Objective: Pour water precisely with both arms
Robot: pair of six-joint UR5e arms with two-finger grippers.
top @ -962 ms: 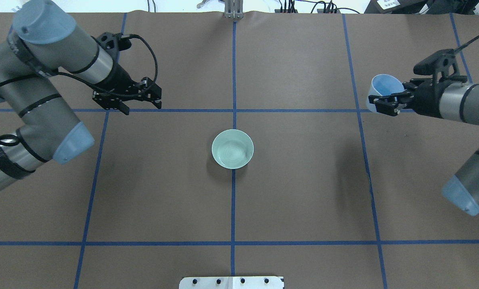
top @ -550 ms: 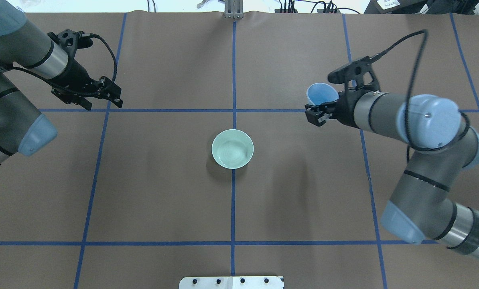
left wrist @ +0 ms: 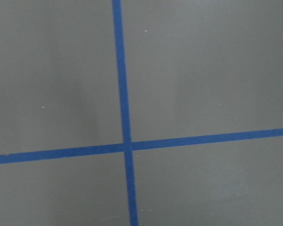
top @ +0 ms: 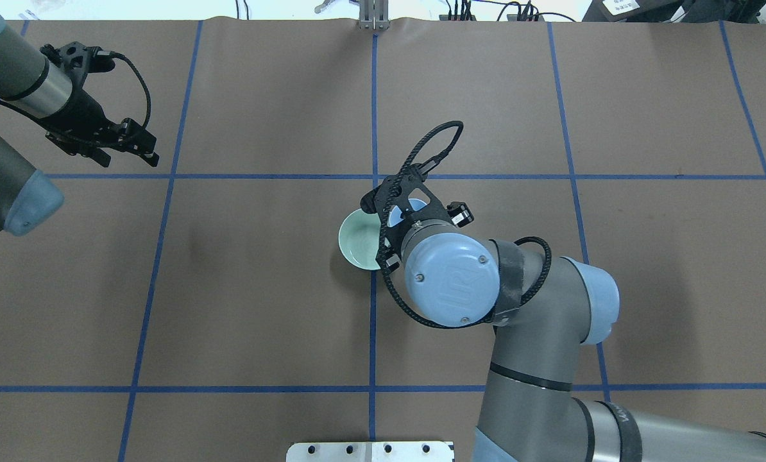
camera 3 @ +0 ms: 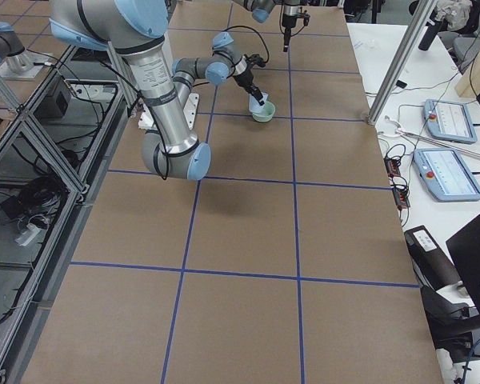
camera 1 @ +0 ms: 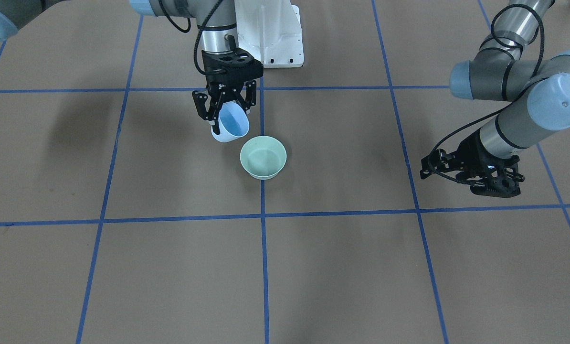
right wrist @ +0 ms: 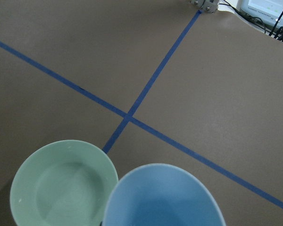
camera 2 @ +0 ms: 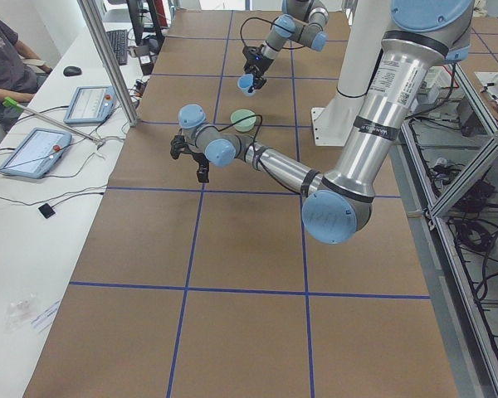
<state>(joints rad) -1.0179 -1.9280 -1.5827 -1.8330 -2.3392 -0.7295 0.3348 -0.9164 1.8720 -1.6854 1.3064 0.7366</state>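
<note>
My right gripper [camera 1: 225, 111] is shut on a light-blue cup [camera 1: 231, 125] and holds it tilted well above the table, right beside a pale green bowl [camera 1: 263, 156]. The right wrist view shows the cup's rim [right wrist: 162, 197] overlapping the rim of the bowl [right wrist: 63, 183]; no stream of water shows. From overhead the right wrist covers most of the cup [top: 401, 212] and part of the bowl [top: 357, 240]. My left gripper [top: 129, 157] is open and empty, far off at the table's far left, over a tape crossing [left wrist: 127, 146].
The brown table [top: 261, 308] carries a grid of blue tape lines [top: 373, 333]. The white base pedestal [camera 1: 270, 33] stands at the robot's edge. A metal post [camera 2: 108, 58], tablets [camera 2: 33, 151] and a seated person [camera 2: 0, 58] are along the operators' side.
My right arm has swung in from the right edge to the table's middle with the cup, ending beside the bowl. My left arm has pulled back further toward the far left corner.
</note>
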